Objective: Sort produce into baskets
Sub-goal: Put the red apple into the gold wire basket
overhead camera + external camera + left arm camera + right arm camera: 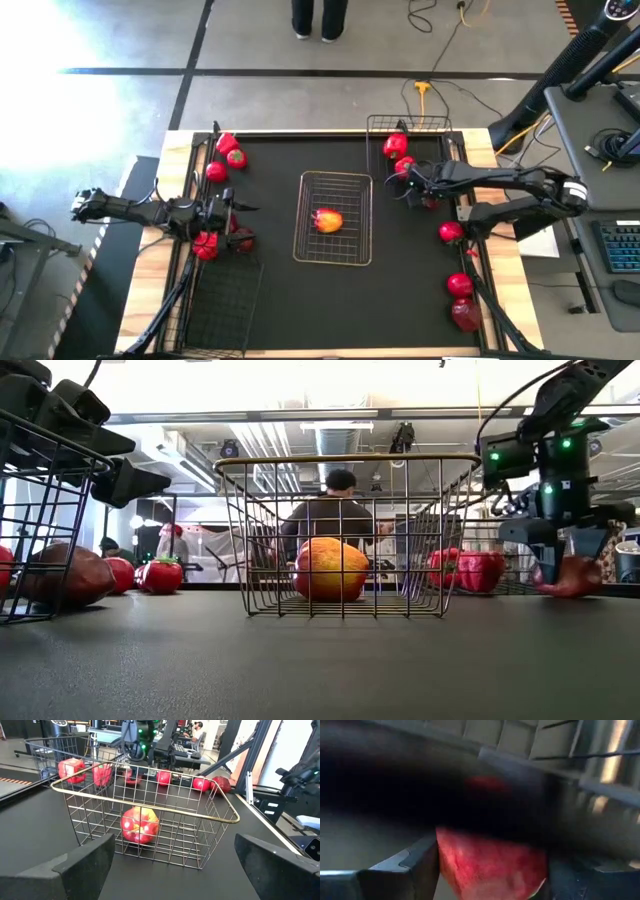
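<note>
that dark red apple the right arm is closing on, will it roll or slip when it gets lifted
Probably firm: the dark red apple sits between the right tool fingers without visibly denting. Its rounded, smooth-looking skin could slip if gripped off-centre. It rests on the flat mat, so it would likely roll if nudged.

apple (pixel 328 221) in centre basket (pixel 334 182) | peppers (pixel 395 146) in basket right-rear (pixel 382 123)

a yellow-red apple (pixel 328 221) sits alone in the bronze-coloured wire basket (pixel 334 182) at the centre of the surface. red peppers and tomatoes (pixel 231 152) cluster at ten o'clock, more produce (pixel 397 146) by a black basket (pixel 382 124) at one o'clock, and loose red fruit (pixel 459 285) at four o'clock. another black basket (pixel 222 300) lies at seven o'clock.
</note>
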Available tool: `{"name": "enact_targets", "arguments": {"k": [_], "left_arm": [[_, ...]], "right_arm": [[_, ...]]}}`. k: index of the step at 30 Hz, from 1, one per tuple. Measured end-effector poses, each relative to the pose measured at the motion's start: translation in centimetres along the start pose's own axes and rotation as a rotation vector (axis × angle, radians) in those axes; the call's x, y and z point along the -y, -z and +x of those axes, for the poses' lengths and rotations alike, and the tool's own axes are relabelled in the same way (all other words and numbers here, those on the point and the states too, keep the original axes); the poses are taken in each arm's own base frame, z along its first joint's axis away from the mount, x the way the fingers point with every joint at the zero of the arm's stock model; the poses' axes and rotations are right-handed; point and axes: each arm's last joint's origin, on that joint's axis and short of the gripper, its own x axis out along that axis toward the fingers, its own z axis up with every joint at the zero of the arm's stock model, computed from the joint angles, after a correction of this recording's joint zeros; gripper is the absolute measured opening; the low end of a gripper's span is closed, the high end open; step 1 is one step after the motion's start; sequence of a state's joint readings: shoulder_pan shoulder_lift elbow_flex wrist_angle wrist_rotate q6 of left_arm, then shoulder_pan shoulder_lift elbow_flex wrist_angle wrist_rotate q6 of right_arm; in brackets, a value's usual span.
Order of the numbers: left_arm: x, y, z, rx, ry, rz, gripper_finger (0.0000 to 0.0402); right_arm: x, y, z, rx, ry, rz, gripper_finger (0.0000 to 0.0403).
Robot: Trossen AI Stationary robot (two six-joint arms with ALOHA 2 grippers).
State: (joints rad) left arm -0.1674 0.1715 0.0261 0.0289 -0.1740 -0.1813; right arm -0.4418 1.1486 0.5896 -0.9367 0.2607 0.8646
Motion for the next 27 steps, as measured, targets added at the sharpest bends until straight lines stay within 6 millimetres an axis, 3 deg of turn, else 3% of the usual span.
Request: {"name": "enact_targets", "arguments": {"k": [10,14,19,23,27], "left_arm": [[0.0,0.0,0.0,0.000,0.000,0.000,0.0393],[0.0,0.0,0.0,0.000,0.000,0.000,0.0393],[0.0,0.0,0.0,-0.001,0.000,0.000,0.0393],[0.0,0.0,0.0,-0.001,0.000,0.000,0.0393],[0.0,0.0,0.0,-0.001,0.000,0.000,0.0393]], "right_arm": [[-3.7,4.6,-5.3,0.148,-0.210,-0.128,0.0275],[-6.0,6.7,-7.4,0.233,-0.288,-0.239,0.0275],[-9.8,8.6,-11.4,0.425,-0.399,-0.489,0.0275],[-13.1,9.3,-14.9,0.613,-0.368,-0.691,0.0275],[-16.1,9.0,-17.1,0.727,-0.256,-0.879,0.0275]]}}
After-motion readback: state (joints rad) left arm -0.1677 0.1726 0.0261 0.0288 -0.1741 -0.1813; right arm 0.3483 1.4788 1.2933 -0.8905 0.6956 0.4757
